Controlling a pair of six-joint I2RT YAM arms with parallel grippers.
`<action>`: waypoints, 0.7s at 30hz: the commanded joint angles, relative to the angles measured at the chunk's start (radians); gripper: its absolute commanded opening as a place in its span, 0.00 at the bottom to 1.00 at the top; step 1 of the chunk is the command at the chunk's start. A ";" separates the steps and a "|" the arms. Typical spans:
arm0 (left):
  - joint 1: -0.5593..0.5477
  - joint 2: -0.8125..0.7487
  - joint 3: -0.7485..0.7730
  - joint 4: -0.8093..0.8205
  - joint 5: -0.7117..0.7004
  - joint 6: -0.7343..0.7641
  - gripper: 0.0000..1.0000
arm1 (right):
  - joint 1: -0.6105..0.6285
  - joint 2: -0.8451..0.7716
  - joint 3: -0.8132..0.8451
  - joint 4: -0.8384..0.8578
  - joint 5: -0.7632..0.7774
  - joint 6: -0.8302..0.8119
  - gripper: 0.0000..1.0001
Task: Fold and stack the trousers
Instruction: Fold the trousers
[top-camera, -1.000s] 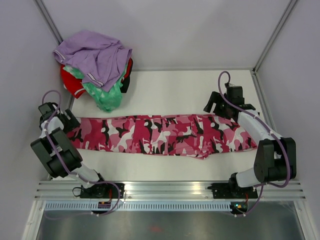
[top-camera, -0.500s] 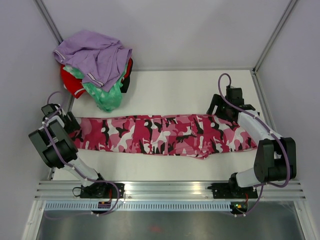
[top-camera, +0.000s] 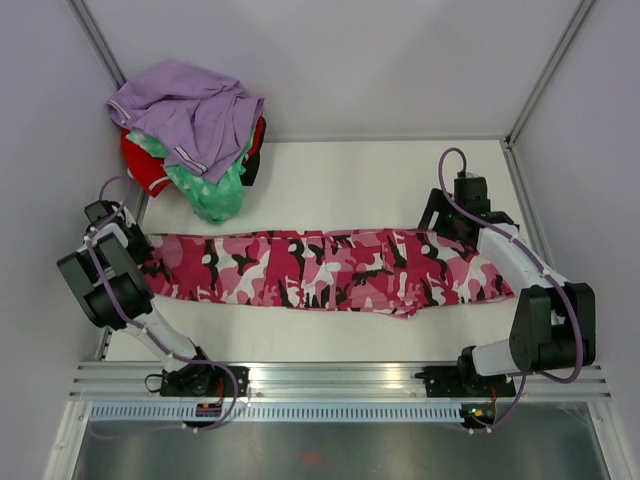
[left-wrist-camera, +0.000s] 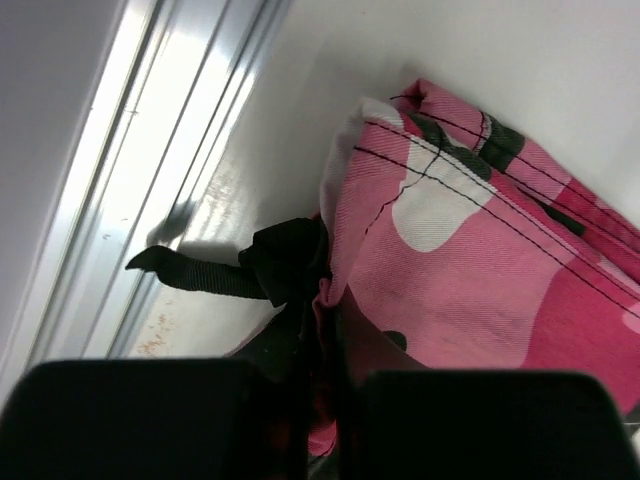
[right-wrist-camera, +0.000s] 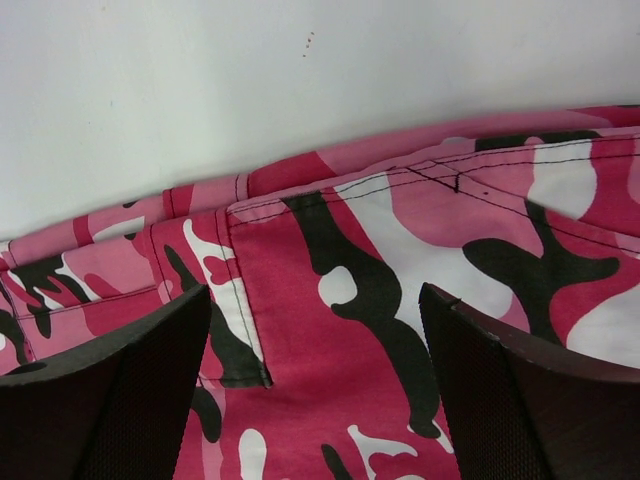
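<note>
The trousers (top-camera: 320, 270) lie flat on the white tabletop (top-camera: 340, 180), their long axis running left to right across the top view, one end at each arm. Which end is the waist is not clear. At the left end, the left tool (top-camera: 135, 245) has its fingers pressed nearly together on a fold of pink cloth, a black strap (left-wrist-camera: 215, 275) trailing just beside the pinch. The right tool (top-camera: 432, 222) is spread wide over the far edge near the right end, though contact with the cloth cannot be judged. A pile of clothes, lavender garment (top-camera: 190, 110) on top, sits in the far left corner, apart from the trousers.
</note>
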 joint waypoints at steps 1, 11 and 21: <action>-0.018 0.023 0.030 -0.137 0.086 0.015 0.04 | -0.001 -0.054 -0.010 -0.019 0.042 -0.008 0.91; -0.220 -0.402 0.006 -0.217 0.005 -0.124 0.02 | -0.001 -0.121 -0.063 0.045 -0.007 0.044 0.91; -0.782 -0.704 0.076 -0.386 -0.273 -0.558 0.02 | -0.001 -0.134 -0.091 0.067 -0.007 0.056 0.92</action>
